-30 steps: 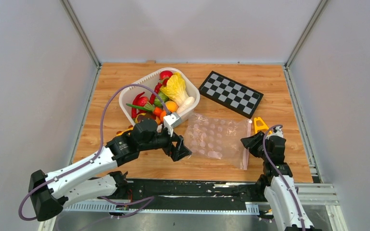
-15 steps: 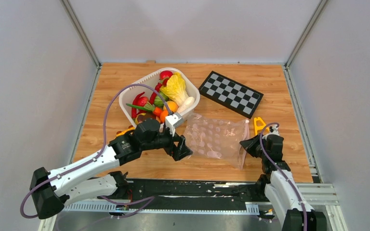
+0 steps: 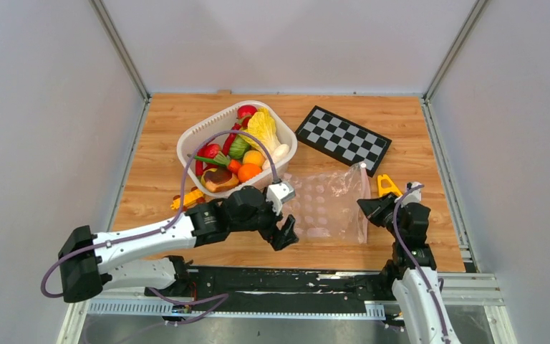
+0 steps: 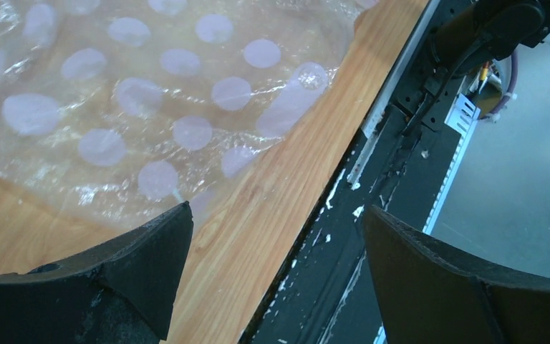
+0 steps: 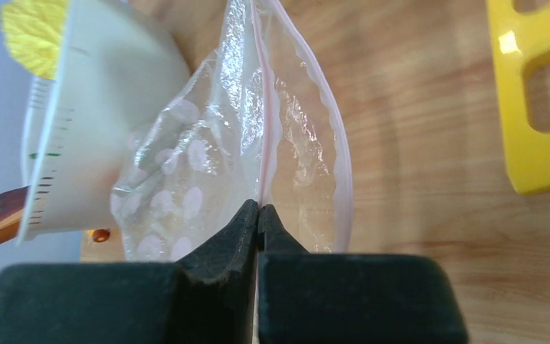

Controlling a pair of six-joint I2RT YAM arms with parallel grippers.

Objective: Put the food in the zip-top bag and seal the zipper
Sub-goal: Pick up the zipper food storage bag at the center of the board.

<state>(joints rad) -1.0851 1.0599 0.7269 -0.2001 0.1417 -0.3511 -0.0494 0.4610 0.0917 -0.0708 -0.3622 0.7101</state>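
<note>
The clear dotted zip-top bag (image 3: 327,203) lies on the table in front of the basket; it also shows in the left wrist view (image 4: 136,107) and the right wrist view (image 5: 208,165). My right gripper (image 3: 372,209) is shut on the bag's upper mouth edge with its pink zipper (image 5: 263,107) and holds it lifted, so the mouth gapes. My left gripper (image 3: 286,233) is open and empty at the bag's near left corner, by the table's front edge. The food (image 3: 240,154) sits in the white basket (image 3: 200,132), with the bun (image 3: 220,180) at the near side.
A checkerboard (image 3: 343,139) lies at the back right. A yellow plastic piece (image 3: 386,185) sits just right of the bag mouth, also in the right wrist view (image 5: 537,93). Another yellow piece (image 3: 190,198) lies behind the left arm. The black front rail (image 4: 401,143) runs beside the left gripper.
My left gripper has moved right and nearer, to the bag's near left corner. My right gripper has raised the bag's mouth edge, opening it.
</note>
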